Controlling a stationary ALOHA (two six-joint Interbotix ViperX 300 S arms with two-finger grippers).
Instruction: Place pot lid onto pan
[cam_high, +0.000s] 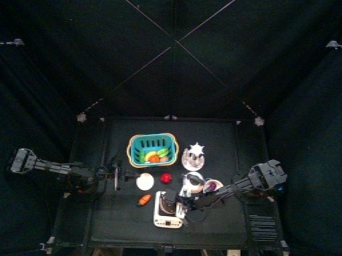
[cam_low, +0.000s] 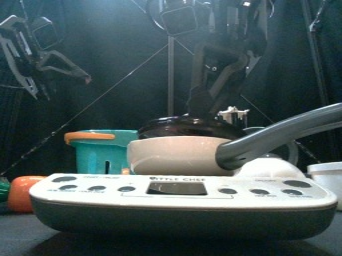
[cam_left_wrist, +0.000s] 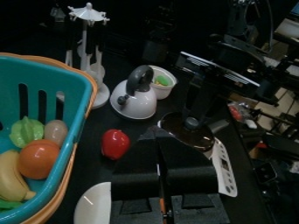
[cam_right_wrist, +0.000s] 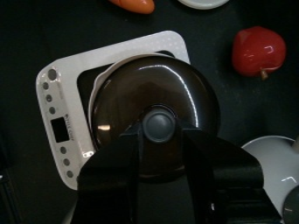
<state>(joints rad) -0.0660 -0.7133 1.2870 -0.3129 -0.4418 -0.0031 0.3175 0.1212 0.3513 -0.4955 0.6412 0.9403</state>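
**Lid sits on pan as right gripper grips its knob**

The dark round lid (cam_right_wrist: 152, 83) lies flat on the cream pan (cam_low: 174, 155), which stands on a white scale (cam_low: 181, 195). The right gripper (cam_right_wrist: 158, 133) reaches down from above, its jaws drawn narrow about the lid's grey knob. The left gripper (cam_left_wrist: 163, 179) hangs at the table's left, jaws closed and holding nothing, near a teal basket (cam_left_wrist: 47, 87) and a red apple (cam_left_wrist: 114, 143).

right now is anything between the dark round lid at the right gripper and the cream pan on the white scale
Nothing visible: the dark glossy round lid sits right over the cream pan, right gripper at its knob.
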